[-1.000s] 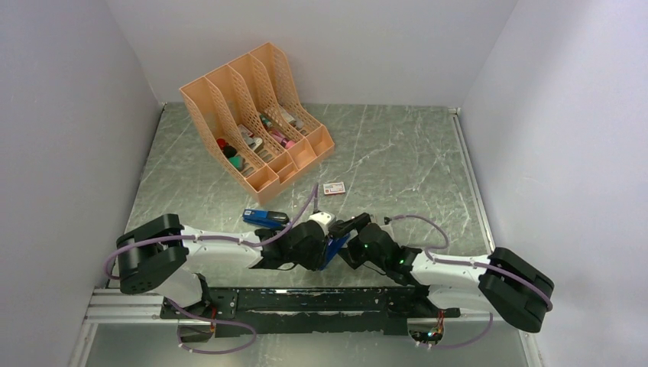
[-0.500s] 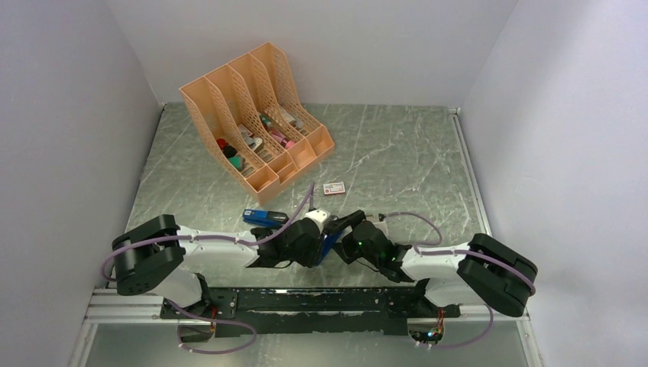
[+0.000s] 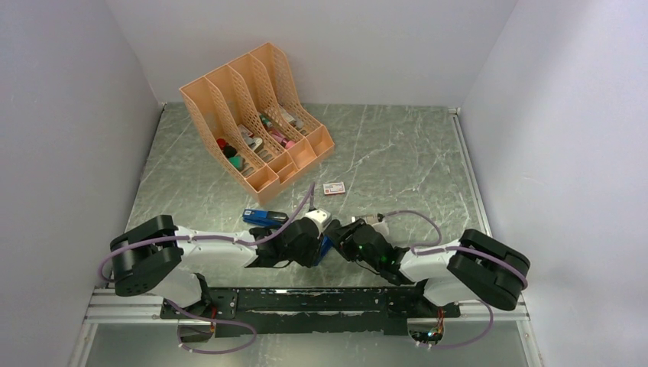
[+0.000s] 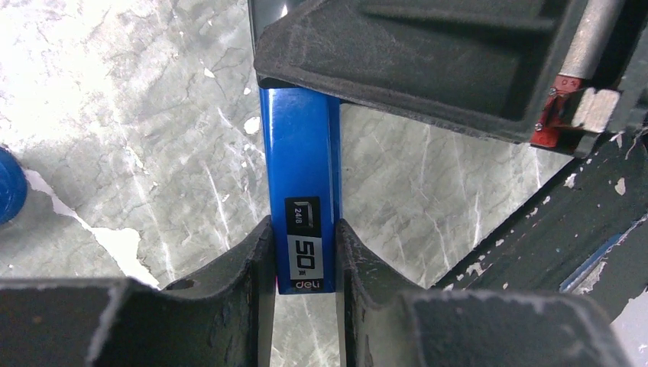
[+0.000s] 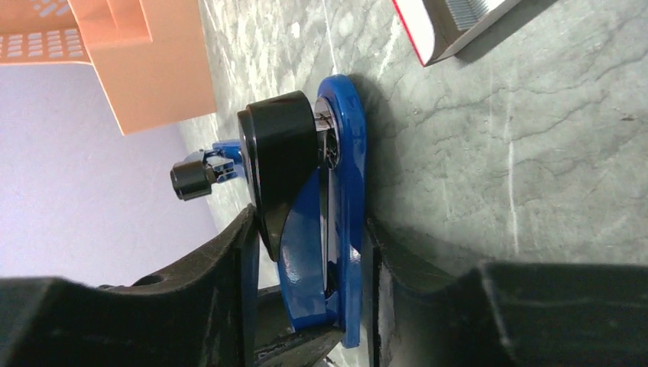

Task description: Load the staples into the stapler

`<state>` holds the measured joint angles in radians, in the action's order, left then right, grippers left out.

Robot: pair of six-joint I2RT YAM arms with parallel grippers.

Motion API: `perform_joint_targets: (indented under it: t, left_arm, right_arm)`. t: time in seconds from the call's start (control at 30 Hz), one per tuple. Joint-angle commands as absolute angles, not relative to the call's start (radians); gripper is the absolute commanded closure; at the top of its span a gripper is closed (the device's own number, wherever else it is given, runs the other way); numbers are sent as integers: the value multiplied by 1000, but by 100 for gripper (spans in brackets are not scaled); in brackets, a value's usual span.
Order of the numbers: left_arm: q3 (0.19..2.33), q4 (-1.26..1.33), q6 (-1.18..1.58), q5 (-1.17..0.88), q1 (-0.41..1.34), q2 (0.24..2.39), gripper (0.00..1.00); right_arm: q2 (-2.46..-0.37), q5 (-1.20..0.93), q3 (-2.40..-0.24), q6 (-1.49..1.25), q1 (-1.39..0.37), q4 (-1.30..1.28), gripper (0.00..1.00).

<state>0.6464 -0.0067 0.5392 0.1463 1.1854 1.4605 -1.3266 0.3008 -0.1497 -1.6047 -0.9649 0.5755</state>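
A blue stapler [image 3: 325,248] sits low over the table between my two grippers. My left gripper [image 4: 302,229] is shut on its narrow blue body [image 4: 300,168], which carries a black-and-white label. From the other side my right gripper [image 5: 309,229] is shut on the stapler [image 5: 345,153]. One pad lies against its blue base and the other against its black cap. The white-and-red box [image 3: 334,188] lies on the table beyond. In the right wrist view a silvery ribbed block of staples [image 5: 475,9] shows in that box [image 5: 416,27].
An orange desk organiser [image 3: 256,115] with several small items stands at the back left. A second blue-and-black object [image 3: 264,217] lies left of the grippers. White walls close in the marbled table [image 3: 405,153] on three sides.
My right gripper has moved only slightly and its jaws have closed from wide open onto the stapler. The left gripper has kept its hold and barely moved.
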Motion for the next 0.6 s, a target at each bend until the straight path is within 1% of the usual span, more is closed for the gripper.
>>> perform_joint_targets:
  t: [0.0, 0.03, 0.07, 0.13, 0.3, 0.5, 0.57]
  left_arm:
    - [649, 18, 529, 11, 1224, 1412, 93]
    - [650, -5, 526, 20, 1224, 1408, 93]
    - [652, -30, 521, 34, 1223, 1404, 93]
    - [675, -99, 498, 51, 1218, 1398, 93]
    - [726, -200, 384, 46, 1194, 1392, 93]
    - [762, -206, 102, -32, 1187, 1415, 93]
    - [777, -178, 15, -63, 1189, 1430, 92]
  right_arm:
    - [-1302, 402, -121, -1496, -958, 412, 41]
    - [-1267, 418, -128, -1471, -958, 378, 31]
    - [-1229, 432, -136, -1443, -958, 342, 26]
    - [-1138, 466, -153, -1388, -958, 251, 20]
    - [-879, 583, -206, -1287, -957, -31, 8]
    - [-609, 752, -305, -1065, -957, -215, 7]
    - [-563, 812, -343, -1019, -957, -260, 7]
